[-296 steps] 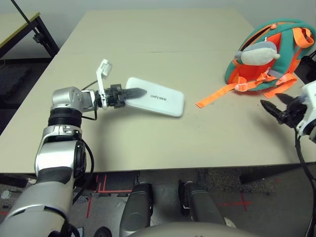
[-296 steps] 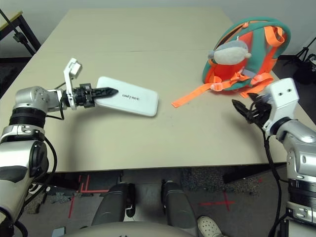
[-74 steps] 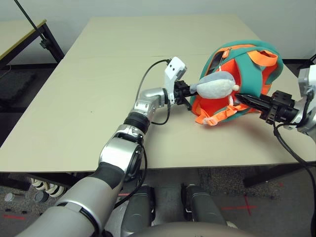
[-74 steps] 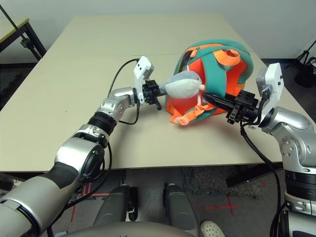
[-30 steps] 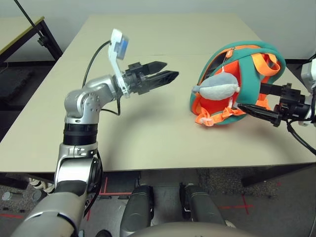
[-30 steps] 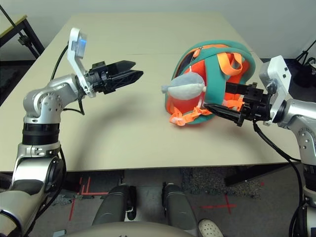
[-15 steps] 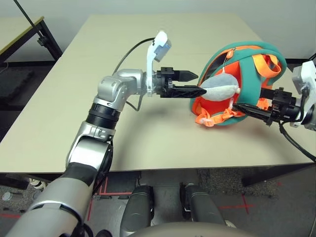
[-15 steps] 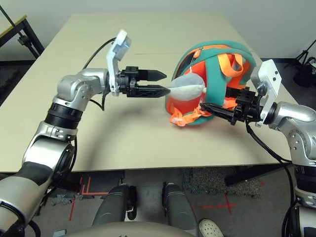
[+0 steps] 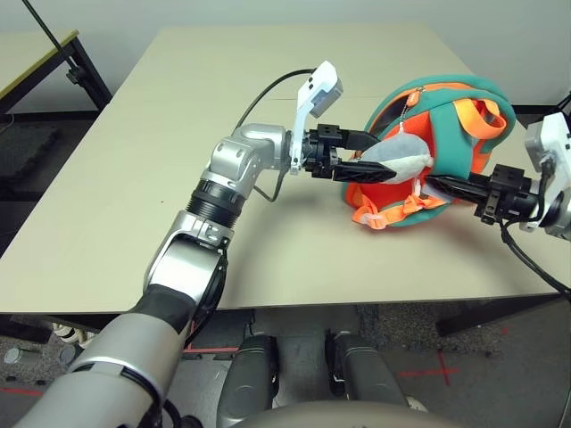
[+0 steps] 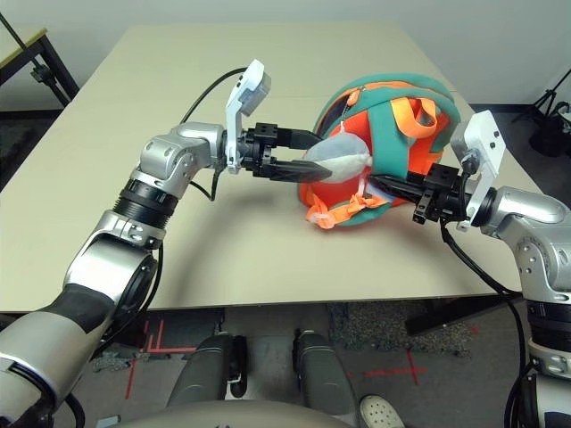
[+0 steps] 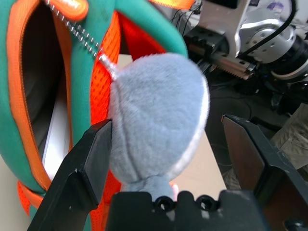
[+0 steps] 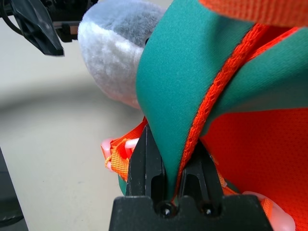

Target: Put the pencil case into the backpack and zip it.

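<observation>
On the right, the right hand (image 12: 174,137) is gripping a teal-and-orange fabric backpack's (image 9: 461,83) strap (image 12: 168,91); the open left hand (image 9: 385,158) is straddling its grey plush fish (image 11: 156,110). The white hard pencil case (image 11: 58,130) is apparently lying inside; zipping is needing the opening steadied.

Broad pale-beige table (image 9: 312,267) lay beneath left gripper (image 9: 386,156) and right gripper (image 12: 175,133), its surface running well beyond both. Plain light-grey wall (image 9: 268,11) stood farther off, behind table. Well left of left gripper: second table (image 9: 25,58), yellowish edge, dark legs; slim dark pole (image 9: 49,37) slanted beside it; dark mat (image 9: 36,156) lay below. Nearer than both grippers, past table's edge: grey floor (image 9: 464,392), red tape cross (image 10: 410,368), speckled patch (image 10: 384,325), pale perforated clog (image 10: 381,412). Right of right gripper, beyond table: dark tripod legs (image 10: 541,107).
</observation>
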